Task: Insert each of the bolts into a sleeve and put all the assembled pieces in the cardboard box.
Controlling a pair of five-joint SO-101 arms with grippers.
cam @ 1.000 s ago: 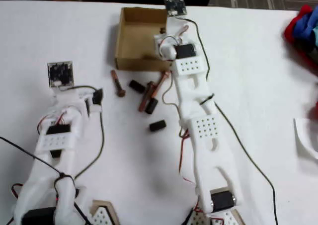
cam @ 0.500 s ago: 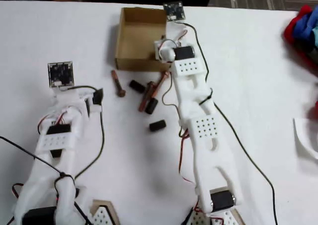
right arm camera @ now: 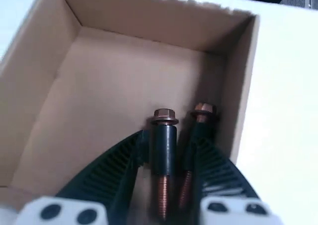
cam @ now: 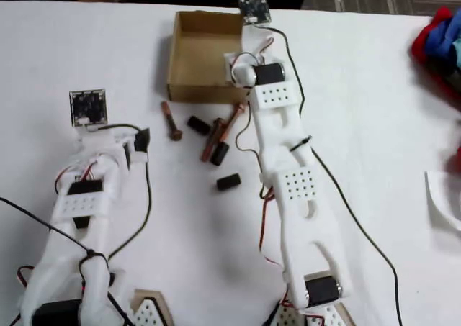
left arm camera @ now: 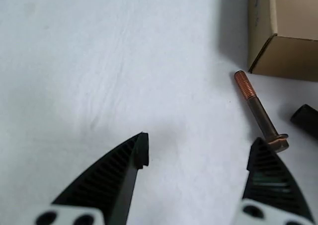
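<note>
The white table (cam: 374,88) carries everything. The right arm (cam: 295,186) stretches from the near edge toward the far edge, and the left arm (cam: 83,196) sits folded closer to the near edge. The cardboard box (cam: 189,90) stands open close to the far edge. The right tool (right arm camera: 166,150) hangs over the box's inside, its fingers parted around a sleeved bolt (right arm camera: 164,135) lying free on the box floor (hex head at one end, copper thread sticking out of the black sleeve at the other). A second sleeved bolt (right arm camera: 202,116) sits just beside it near the box wall, also lying on the box floor. The left tool (left arm camera: 201,148) is spread wide above bare table, near a loose bolt (left arm camera: 259,111) that lies just outside a box corner. More bolts (cam: 232,121) and black sleeves (cam: 228,182) lie scattered between the arms, on the near side of the box.
</note>
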